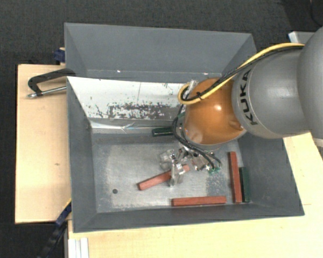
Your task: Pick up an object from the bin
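Orange wrist cover point(210, 120) hanging over bin point(118, 165) middle. End effector point(175, 172) sitting at right end of red stick point(153, 183) lying mid-floor; whether wide or narrow, cannot tell. Stick looking light, stiff, smooth; gripping across narrow width likely holding best.

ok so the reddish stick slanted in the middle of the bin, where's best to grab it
I'd take the reddish stick near its middle, from above, closing across its narrow width. It lies flat on the bin floor with bare floor along both long sides; the gripper is over its end nearer the arm.
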Motion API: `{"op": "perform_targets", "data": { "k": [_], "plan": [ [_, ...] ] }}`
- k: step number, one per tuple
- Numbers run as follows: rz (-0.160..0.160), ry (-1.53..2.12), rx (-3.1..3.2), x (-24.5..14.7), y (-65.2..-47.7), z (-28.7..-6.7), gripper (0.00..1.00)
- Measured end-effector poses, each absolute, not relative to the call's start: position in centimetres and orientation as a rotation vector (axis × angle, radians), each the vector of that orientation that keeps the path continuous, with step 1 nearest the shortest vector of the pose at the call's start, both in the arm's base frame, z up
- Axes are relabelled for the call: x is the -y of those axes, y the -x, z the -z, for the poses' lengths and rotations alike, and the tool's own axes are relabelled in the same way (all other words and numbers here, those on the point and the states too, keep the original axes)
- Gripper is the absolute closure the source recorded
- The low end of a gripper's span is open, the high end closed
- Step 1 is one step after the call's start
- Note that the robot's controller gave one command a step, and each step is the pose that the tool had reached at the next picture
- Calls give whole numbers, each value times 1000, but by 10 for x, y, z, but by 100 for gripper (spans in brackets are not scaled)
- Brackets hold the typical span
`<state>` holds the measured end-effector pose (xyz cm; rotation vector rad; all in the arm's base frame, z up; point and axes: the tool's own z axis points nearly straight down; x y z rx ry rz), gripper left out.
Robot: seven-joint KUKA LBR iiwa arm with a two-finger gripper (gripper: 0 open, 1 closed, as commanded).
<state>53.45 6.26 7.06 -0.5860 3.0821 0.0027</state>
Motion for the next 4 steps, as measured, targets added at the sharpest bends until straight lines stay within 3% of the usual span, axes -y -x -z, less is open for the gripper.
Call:
{"op": "perform_targets", "data": {
  "k": [1,2,3,4],
  "plan": [
    [-3,586,-3082,-63,-535,-71,100],
    [-2,591,-3081,-48,-542,-194,100],
    [-2,591,-3081,-48,-542,-193,100],
    [6,1134,-2916,-14,-546,-317,100]
  ]
}}
